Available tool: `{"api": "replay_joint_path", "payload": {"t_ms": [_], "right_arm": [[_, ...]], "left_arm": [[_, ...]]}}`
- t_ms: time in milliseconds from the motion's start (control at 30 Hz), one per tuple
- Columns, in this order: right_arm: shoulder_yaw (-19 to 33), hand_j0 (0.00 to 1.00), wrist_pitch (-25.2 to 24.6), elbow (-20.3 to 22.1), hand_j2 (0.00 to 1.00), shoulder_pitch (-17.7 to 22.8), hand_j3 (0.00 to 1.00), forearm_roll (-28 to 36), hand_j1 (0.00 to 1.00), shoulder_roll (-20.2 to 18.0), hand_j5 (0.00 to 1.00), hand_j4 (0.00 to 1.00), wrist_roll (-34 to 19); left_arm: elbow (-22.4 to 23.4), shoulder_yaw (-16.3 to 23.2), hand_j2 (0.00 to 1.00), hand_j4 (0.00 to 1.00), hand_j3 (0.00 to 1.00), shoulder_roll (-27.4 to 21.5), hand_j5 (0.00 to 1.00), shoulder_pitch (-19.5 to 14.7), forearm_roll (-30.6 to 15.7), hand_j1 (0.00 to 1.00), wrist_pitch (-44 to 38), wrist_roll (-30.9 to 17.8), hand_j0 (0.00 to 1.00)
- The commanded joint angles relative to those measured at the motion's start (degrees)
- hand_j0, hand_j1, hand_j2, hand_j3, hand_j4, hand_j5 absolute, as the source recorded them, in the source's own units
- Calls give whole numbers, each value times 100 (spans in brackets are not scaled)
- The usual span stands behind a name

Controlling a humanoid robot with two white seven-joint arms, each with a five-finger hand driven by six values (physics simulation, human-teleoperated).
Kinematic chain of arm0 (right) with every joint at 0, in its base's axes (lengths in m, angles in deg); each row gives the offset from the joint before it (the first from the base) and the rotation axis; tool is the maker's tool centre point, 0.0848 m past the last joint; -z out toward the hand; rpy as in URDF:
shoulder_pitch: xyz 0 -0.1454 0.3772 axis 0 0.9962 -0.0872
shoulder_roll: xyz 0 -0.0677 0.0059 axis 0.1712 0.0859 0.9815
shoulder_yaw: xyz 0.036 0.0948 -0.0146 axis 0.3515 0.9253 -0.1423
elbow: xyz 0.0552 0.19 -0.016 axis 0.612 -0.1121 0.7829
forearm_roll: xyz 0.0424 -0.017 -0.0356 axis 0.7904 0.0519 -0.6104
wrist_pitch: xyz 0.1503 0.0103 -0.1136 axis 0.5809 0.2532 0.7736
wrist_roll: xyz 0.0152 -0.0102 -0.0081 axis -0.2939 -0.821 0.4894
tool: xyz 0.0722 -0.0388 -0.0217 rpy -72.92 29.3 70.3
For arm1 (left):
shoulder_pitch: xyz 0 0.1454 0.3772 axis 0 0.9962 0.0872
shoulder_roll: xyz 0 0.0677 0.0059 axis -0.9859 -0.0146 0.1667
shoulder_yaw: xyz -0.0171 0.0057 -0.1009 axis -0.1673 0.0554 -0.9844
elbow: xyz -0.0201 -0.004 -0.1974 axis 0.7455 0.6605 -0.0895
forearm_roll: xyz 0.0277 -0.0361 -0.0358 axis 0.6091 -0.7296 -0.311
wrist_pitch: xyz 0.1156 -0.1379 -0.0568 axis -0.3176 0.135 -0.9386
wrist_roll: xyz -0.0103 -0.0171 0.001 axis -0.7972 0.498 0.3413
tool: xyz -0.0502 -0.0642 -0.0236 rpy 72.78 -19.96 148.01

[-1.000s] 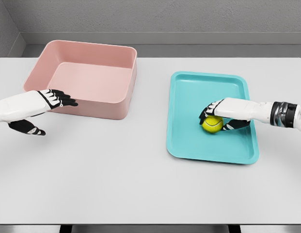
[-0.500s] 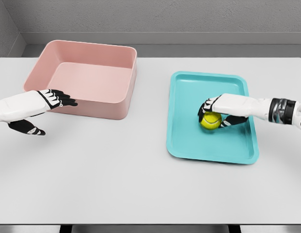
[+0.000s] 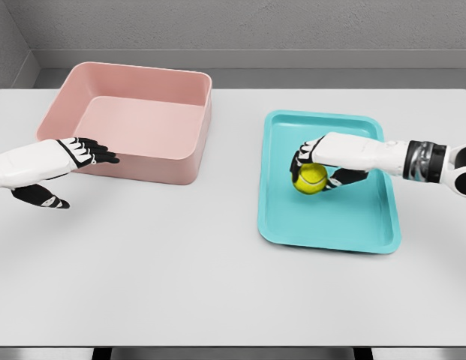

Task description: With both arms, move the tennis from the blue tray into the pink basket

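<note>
From the head view, you look down on a pale grey worktop [image 3: 217, 285] that fills most of the scene, with a grey wall along the far edge.

On the far left sits the pink basket [image 3: 184, 161], a deep rectangular bin with rounded corners, its inside bare. On the right, well apart from it, lies the blue tray [image 3: 323, 232], a shallow turquoise rectangle with a raised rim.

Your right robot hand [image 3: 314, 159] reaches in from the right edge on a white arm with a dark band at the wrist. Its black fingers [image 3: 302, 156] curl over the top of the tennis ball [image 3: 311, 178], and the thumb sits at its right side, so the hand is clamped on the ball. The yellow-green ball is over the left half of the tray, near its middle. You cannot tell whether the ball touches the tray floor or is just above it.

Your left robot hand [image 3: 67, 169] comes in from the left edge and hovers at the near left corner of the basket. Its fingers [image 3: 97, 154] are stretched out and apart, pointing right along the basket's near wall, with the thumb lower down. It holds nothing.
</note>
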Motion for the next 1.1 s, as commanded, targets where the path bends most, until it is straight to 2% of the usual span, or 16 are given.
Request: {"api": "replay_joint_path", "payload": {"t_ms": [0, 400, 600, 667, 1067], "right_arm": [[4, 50, -11, 31, 50, 0, 50, 48, 50, 49, 50, 50, 4], [4, 50, -11, 242, 50, -114, 50, 57, 50, 181, 50, 50, 30], [-40, 50, -11, 233, 50, -299, 50, 57, 50, 409, 50, 50, 48], [-49, 50, -11, 233, 50, -334, 50, 57, 50, 479, 50, 50, 48], [-84, 50, -11, 224, 50, -369, 50, 57, 50, 875, 50, 50, 39]], "left_arm": [[8, -6, 100, 100, 100, -10, 100, 1, -38, 100, -5, 3, 100], [-1, -15, 100, 100, 100, -10, 100, 1, -38, 100, -5, 20, 100], [-1, -6, 100, 100, 100, -27, 100, 9, -38, 100, -5, 38, 100], [-1, -50, 100, 100, 100, -45, 100, 115, -38, 100, -5, 47, 100], [-133, -208, 100, 100, 100, -238, 100, 159, -30, 100, -5, 55, 100]]}}
